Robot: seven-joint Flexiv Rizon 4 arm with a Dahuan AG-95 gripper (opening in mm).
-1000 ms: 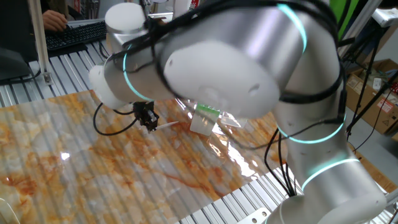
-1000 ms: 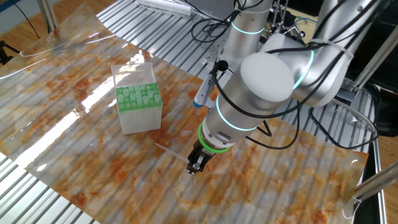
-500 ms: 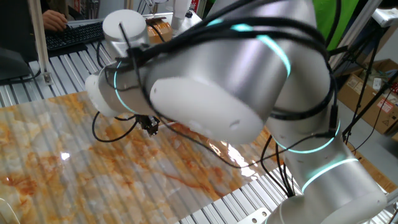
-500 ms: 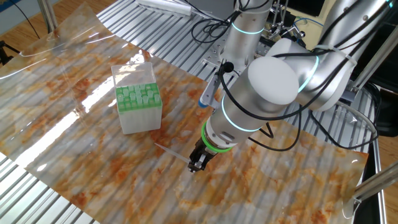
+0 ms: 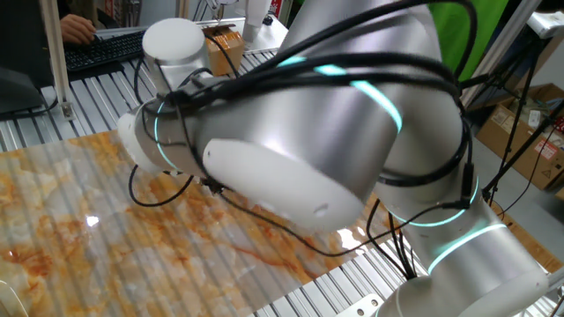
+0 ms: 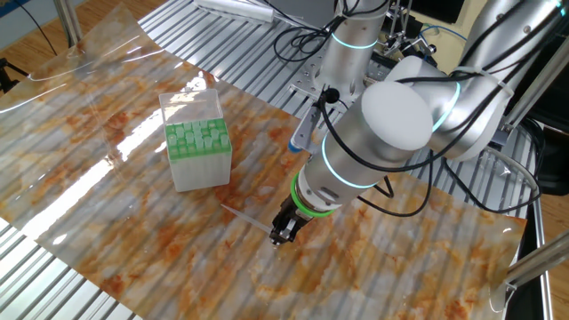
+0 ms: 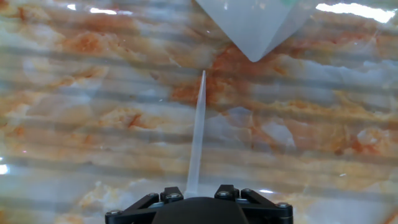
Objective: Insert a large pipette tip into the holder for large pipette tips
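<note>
We had the end effector (image 6: 283, 235) low over the tip (image 7: 196, 134) on the counter (image 6: 107, 133), jaw state unclear, and judged centring before closing wisest.

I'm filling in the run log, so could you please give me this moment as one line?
phase: pickup | gripper: low at wide end of large pipette tip, grasp unclear | tip: flat on table, pointing toward holder | insertion: not done

Bent arm, wrist angled steeply down, claw (image 6: 284, 233) low over the table, its opening unreadable.
</note>
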